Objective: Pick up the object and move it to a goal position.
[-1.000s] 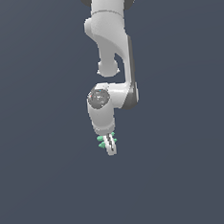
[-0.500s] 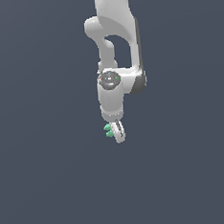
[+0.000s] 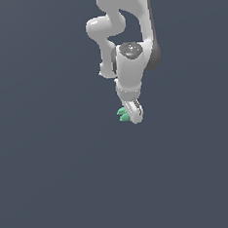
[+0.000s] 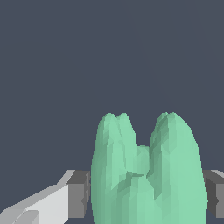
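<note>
The object (image 3: pixel 122 113) is a tiny mint-green, lobed piece held at the tip of my white gripper (image 3: pixel 132 115), which hangs from the arm in the upper middle of the exterior view. The gripper is shut on it and holds it in the air. In the wrist view the object (image 4: pixel 146 175) fills the space between the two grey finger pads (image 4: pixel 78 194), with two rounded lobes sticking out past them. No goal marker shows in either view.
Only a plain dark grey-blue background surrounds the arm (image 3: pixel 128 31) in both views. No other objects, edges or containers show.
The arm has swung towards the exterior view's right and turned at the wrist, carrying the green object with it. The object stays held in the gripper.
</note>
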Controlling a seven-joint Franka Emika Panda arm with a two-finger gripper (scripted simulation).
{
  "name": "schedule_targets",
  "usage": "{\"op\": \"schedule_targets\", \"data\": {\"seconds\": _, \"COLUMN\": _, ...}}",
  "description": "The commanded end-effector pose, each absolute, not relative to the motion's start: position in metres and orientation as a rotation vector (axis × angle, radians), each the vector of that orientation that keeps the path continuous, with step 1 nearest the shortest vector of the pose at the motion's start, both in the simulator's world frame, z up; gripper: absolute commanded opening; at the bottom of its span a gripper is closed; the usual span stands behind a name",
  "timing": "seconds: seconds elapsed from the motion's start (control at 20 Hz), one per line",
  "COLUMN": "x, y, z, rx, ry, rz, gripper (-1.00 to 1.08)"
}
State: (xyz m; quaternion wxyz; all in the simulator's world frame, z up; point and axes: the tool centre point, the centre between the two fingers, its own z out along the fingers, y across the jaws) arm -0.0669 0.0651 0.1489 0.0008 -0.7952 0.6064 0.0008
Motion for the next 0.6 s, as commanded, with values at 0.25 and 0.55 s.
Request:
{"op": "schedule_targets", "data": {"seconds": 0.25, "x": -0.106, "y": 0.109, "z": 0.193, "rx": -2.498, "ry": 1.905, "rz": -0.001, "gripper": -1.0}}
{"op": "schedule_targets", "data": {"seconds": 0.55, "x": -0.126, "y": 0.134, "z": 0.218, "rx": -2.498, "ry": 1.906, "rz": -0.002, "gripper": -1.0}}
